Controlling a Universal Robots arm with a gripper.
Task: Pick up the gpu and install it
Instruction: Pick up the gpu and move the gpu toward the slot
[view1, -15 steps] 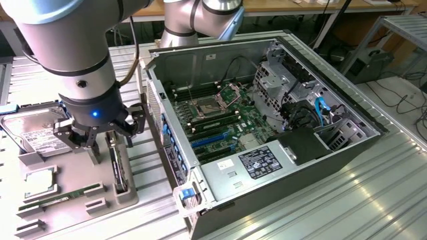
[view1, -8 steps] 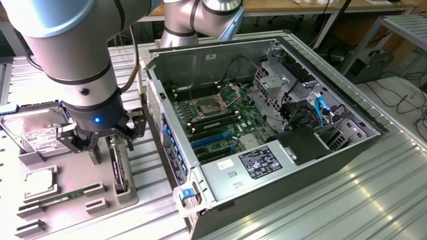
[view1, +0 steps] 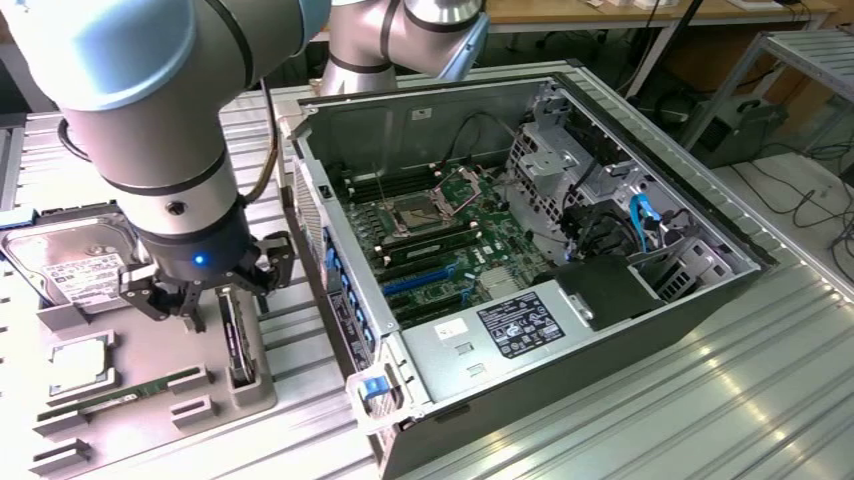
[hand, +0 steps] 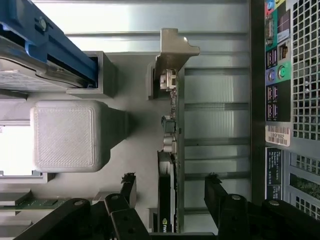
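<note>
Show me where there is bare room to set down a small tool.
Free: the ribbed table on the exterior view's right of the computer case. Crowded: the grey tray, holding hard drive, RAM stick and gpu, with the open hand over the gpu.

Bright, even light filled the scene. The ribbed bench (view1: 747, 400) glared pale toward its edge at the exterior view's right, while the computer case (view1: 400, 130) stayed dim inside. In the wrist view a grey block (hand: 65, 135) threw a soft shadow, white bloomed beside it, and the gpu (hand: 167, 175) showed a gleaming bracket.
</note>
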